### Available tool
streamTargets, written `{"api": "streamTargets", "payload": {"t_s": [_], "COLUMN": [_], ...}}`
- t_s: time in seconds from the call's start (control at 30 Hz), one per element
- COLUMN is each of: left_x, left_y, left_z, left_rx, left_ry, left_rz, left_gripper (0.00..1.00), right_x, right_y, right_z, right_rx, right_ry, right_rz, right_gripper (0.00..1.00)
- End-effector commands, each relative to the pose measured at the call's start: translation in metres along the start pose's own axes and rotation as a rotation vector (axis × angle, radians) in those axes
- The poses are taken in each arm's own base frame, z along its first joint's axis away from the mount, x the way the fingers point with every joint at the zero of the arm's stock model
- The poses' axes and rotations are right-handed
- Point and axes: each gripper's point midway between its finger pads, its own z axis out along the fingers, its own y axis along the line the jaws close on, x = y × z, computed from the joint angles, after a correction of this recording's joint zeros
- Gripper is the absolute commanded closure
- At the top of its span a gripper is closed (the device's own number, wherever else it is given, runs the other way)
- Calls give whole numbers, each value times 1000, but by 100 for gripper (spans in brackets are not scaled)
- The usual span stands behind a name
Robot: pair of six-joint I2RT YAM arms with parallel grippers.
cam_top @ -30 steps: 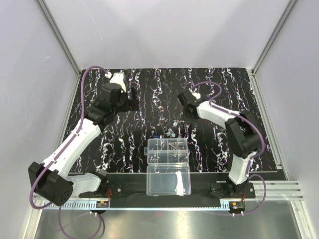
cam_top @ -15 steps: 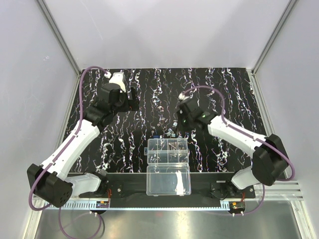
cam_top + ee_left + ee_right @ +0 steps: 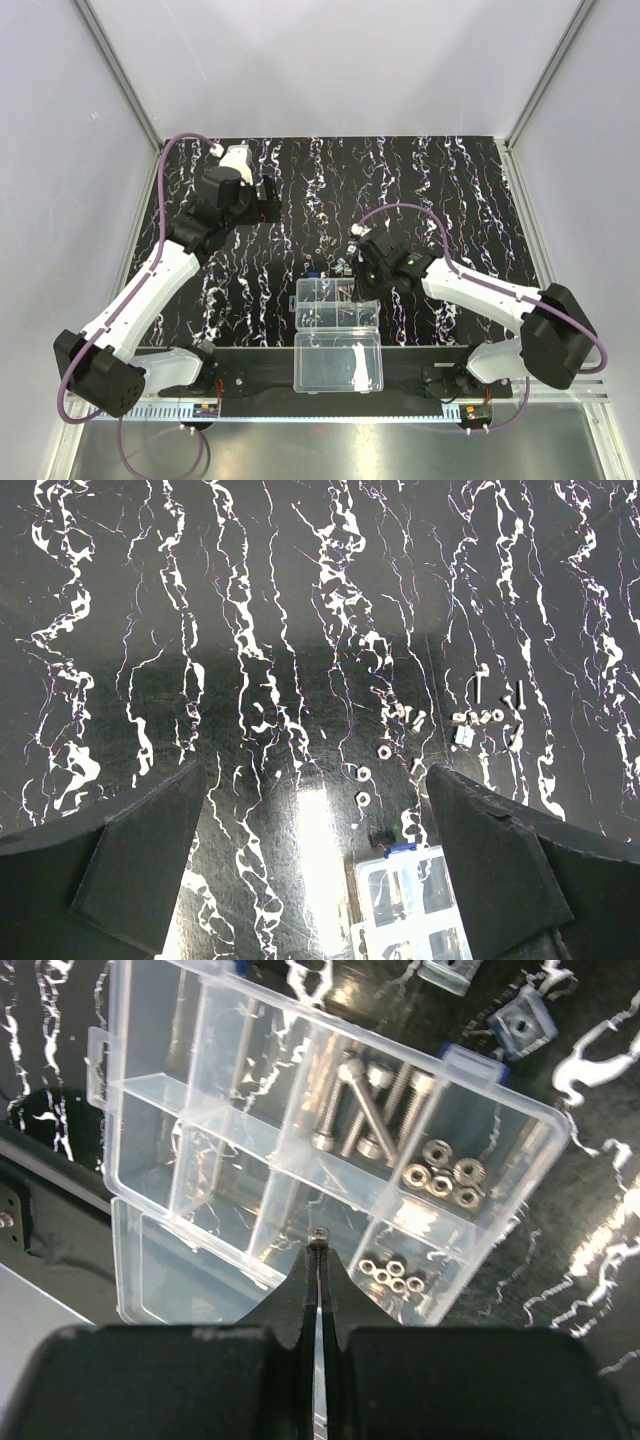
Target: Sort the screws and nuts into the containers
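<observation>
My right gripper [image 3: 318, 1247] is shut on a tiny screw [image 3: 318, 1232], whose head sticks out past the fingertips. It hangs over the near row of the containers [image 3: 200, 1120], the divided half of a clear box [image 3: 298, 300]. One far compartment holds several screws [image 3: 365, 1110], beside it lie toothed nuts [image 3: 440, 1175], and small nuts [image 3: 392, 1275] lie to the right of my fingertips. My left gripper [image 3: 320, 880] stands open high above the mat at the back left [image 3: 262, 200]. Below it lie loose nuts [image 3: 363, 774] and screws [image 3: 478, 685].
The undivided clear lid [image 3: 338, 362] lies open toward the near edge, against the black base rail. Two small blue-and-metal pieces [image 3: 520, 1025] rest on the mat just beyond the box. White walls enclose the black streaked mat [image 3: 450, 180].
The right arm has swung from the back of the mat toward the near side, and its shut gripper now hangs over the box. The left arm has stayed still.
</observation>
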Motion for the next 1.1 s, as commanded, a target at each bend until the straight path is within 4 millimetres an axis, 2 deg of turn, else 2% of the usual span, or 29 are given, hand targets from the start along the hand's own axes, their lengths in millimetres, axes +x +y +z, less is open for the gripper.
{"api": "streamTargets", "payload": {"t_s": [0.0, 0.33, 0.4, 0.47, 0.57, 0.6, 0.67, 0.7, 0.73, 0.8, 0.9, 0.97, 1.0, 1.07], "left_x": [-22, -22, -22, -22, -22, -22, -22, -22, -22, -22, -23, -24, -25, -25], "left_y": [-12, -9, -8, -8, -8, -7, -7, -7, -7, -6, -6, -4, -4, -2], "left_z": [-6, -5, -5, -5, -5, -4, -5, -5, -5, -5, -6, -7, -7, -8], "left_rx": [43, 27, 23, 23, 22, 20, 19, 20, 21, 16, 12, 5, 3, -4], "left_ry": [-65, -64, -63, -64, -64, -65, -66, -68, -67, -69, -74, -78, -80, -84], "left_rz": [-9, -3, -3, -3, -1, 0, -2, -3, -2, -1, 0, 1, 4, 5], "left_gripper": [1, 1, 1, 1, 1, 1, 1, 1, 1, 1, 1, 1, 1, 1], "right_x": [-7, 10, 6, 1, -15, -26, -40, -55, -68, -94, -127, -135, -139, -142], "right_y": [20, 18, 20, 25, 33, 40, 33, 34, 19, 5, -51, -75, -97, -114], "right_z": [5, 27, 24, 21, 11, 4, -3, -13, -19, -31, -38, -35, -30, -20], "right_rx": [-69, -13, -18, -32, -45, -55, 4, 22, 96, 168, 304, 343, 380, 401], "right_ry": [-23, 60, 44, 26, -18, -46, -100, -153, -194, -257, -292, -301, -297, -290], "right_rz": [-33, -103, -106, -109, -131, -132, -124, -120, -99, -44, 156, 261, 313, 394], "right_gripper": [100, 100, 91, 72, 52, 49, 36, 31, 28, 25, 28, 32, 33, 39]}}
